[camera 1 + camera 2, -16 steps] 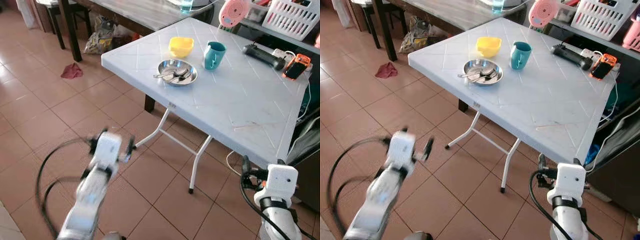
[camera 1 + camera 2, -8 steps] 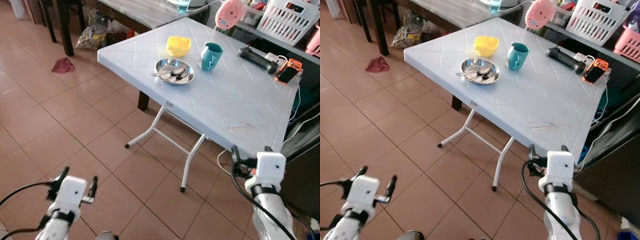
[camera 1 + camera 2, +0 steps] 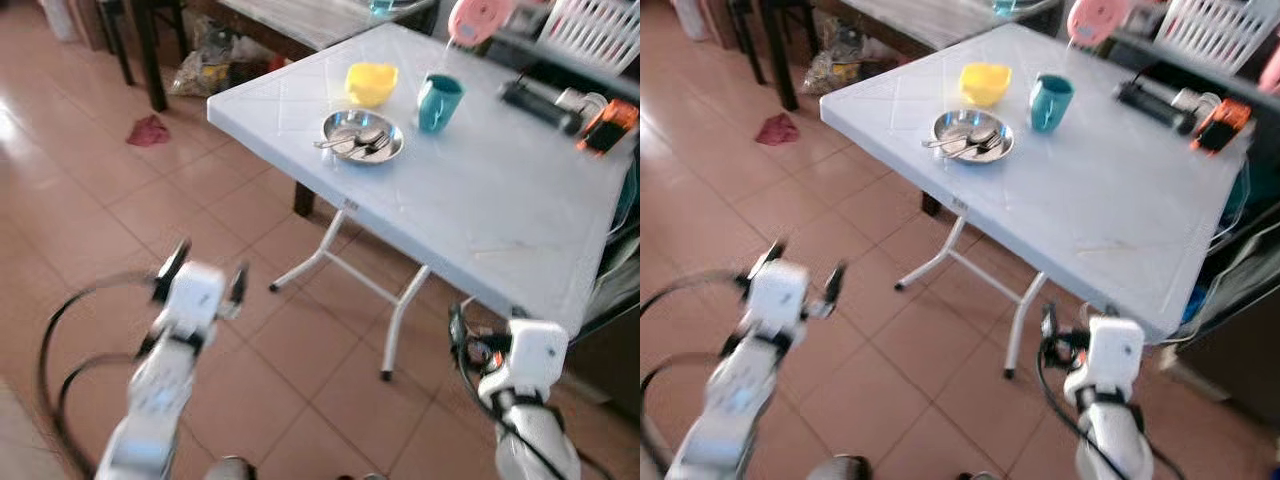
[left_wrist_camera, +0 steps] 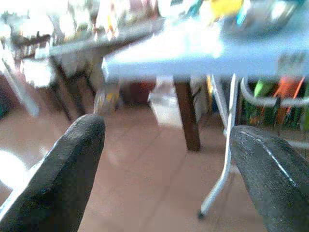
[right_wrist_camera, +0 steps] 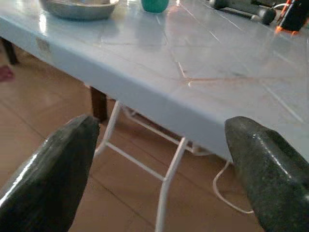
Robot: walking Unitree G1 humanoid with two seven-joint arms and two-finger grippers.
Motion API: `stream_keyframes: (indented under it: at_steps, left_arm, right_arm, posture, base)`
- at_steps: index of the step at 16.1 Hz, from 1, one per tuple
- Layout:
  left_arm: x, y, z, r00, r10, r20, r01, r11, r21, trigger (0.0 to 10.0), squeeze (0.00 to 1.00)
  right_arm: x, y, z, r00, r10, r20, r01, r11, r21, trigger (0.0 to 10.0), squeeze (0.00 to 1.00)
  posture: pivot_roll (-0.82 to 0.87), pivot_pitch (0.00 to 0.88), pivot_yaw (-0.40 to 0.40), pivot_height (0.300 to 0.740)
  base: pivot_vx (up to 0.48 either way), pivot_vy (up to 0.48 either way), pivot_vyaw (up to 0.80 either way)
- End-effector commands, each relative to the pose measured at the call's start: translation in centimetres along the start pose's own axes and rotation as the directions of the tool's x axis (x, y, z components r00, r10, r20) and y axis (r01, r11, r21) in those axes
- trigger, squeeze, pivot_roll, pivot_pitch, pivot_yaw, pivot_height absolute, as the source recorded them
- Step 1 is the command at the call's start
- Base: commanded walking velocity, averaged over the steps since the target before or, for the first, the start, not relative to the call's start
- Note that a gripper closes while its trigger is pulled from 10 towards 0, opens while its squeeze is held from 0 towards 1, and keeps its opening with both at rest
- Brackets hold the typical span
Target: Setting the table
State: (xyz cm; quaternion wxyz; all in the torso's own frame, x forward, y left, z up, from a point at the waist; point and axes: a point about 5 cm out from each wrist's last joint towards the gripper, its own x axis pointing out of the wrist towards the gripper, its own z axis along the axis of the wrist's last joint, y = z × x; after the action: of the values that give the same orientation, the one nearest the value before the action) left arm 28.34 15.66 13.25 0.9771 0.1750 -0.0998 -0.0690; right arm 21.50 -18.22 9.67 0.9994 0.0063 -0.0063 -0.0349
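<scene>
A white folding surface stands ahead and to the right on the tiled floor, carrying near its far left corner a steel plate with cutlery lying in it, a yellow bowl just beyond the plate and a teal mug to the plate's right. The left end effector hangs over the floor, left of the surface and well apart from it, fingers spread and empty. The right end effector sits low beside the surface's near edge, just above the height of the top, its fingers likewise wide apart and gripping nothing.
</scene>
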Motion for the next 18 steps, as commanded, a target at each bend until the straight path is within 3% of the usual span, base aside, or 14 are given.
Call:
stream_keyframes:
  at_steps: [1,3,7,10,14,16,18]
  left_arm:
    - [0.5,-1.1,0.0,0.998,-0.059,-0.006,0.058,0.998,-0.024,10.0,0.00]
    - [1.4,-1.8,0.0,0.993,-0.121,0.000,0.121,0.992,-0.019,10.0,0.00]
    - [2.5,-2.1,-0.2,0.980,-0.200,-0.007,0.201,0.980,0.013,10.0,0.00]
    - [3.2,-2.3,-0.9,0.972,-0.235,0.000,0.235,0.970,0.060,10.0,0.00]
    - [3.8,-2.6,-1.2,0.976,-0.219,-0.006,0.219,0.975,0.031,10.0,0.00]
    - [3.5,-2.3,-1.9,0.988,-0.149,-0.033,0.150,0.989,0.005,10.0,0.00]
    - [3.2,-2.3,-2.1,0.993,-0.110,-0.042,0.109,0.994,-0.018,10.0,0.00]
  right_arm:
    - [-0.6,-0.1,0.4,1.000,-0.022,0.020,0.022,0.999,-0.025,10.0,0.00]
    - [-1.3,-0.4,-0.3,0.994,-0.109,0.014,0.110,0.994,-0.008,10.0,0.00]
    - [-1.6,0.3,-0.6,0.986,-0.165,0.020,0.165,0.986,0.019,10.0,0.00]
    - [-0.7,0.2,-0.8,0.981,-0.190,0.024,0.191,0.981,-0.026,10.0,0.00]
    - [-0.3,-1.7,-0.5,0.980,-0.196,0.017,0.197,0.977,-0.076,10.0,0.00]
    - [-0.5,-1.7,-0.8,0.986,-0.163,0.016,0.164,0.982,-0.091,10.0,0.00]
    - [-0.7,-1.6,-0.7,0.986,-0.164,0.017,0.164,0.983,-0.078,10.0,0.00]
  posture:
    - [0.13,0.131,-0.033,0.714]
    - [0.11,0.126,0.023,0.714]
    - [0.11,0.118,0.118,0.714]
    - [0.10,0.083,0.064,0.714]
    - [0.06,0.109,0.003,0.714]
    - [0.06,0.122,0.043,0.714]
    - [0.08,0.120,0.015,0.714]
  base:
    - [0.000,0.000,0.00]
    - [0.000,0.000,0.00]
    - [0.000,0.000,0.00]
    - [0.000,0.000,0.00]
    - [0.000,0.000,0.00]
    - [0.000,0.000,0.00]
    - [0.000,0.000,0.00]
